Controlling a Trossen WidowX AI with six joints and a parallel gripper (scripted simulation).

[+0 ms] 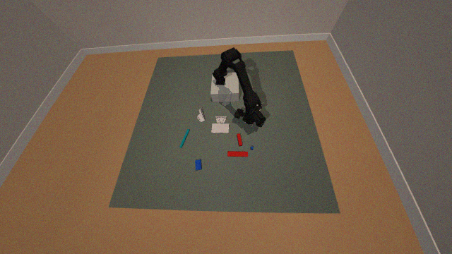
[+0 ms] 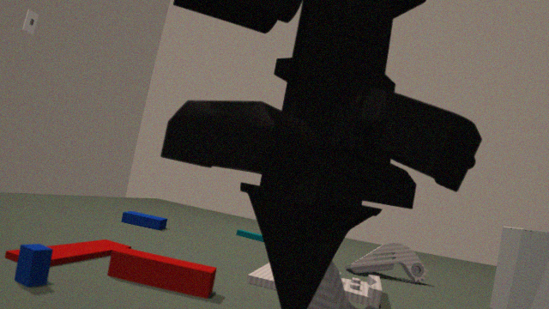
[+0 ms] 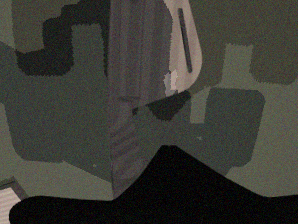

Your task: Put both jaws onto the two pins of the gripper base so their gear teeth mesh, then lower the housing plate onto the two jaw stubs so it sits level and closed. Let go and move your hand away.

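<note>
My gripper is shut with nothing seen between its fingers. It points down, low beside the near jaw, which is grey and toothed; whether they touch is unclear. This jaw is hidden under my arm in the top view. The other jaw lies on the mat, left of the base in the top view. The white gripper base has no jaw on it. The white housing plate lies flat beside it.
Two red bars, a small blue block, a larger blue block and a teal stick lie around. The pale arm pedestal stands behind the parts.
</note>
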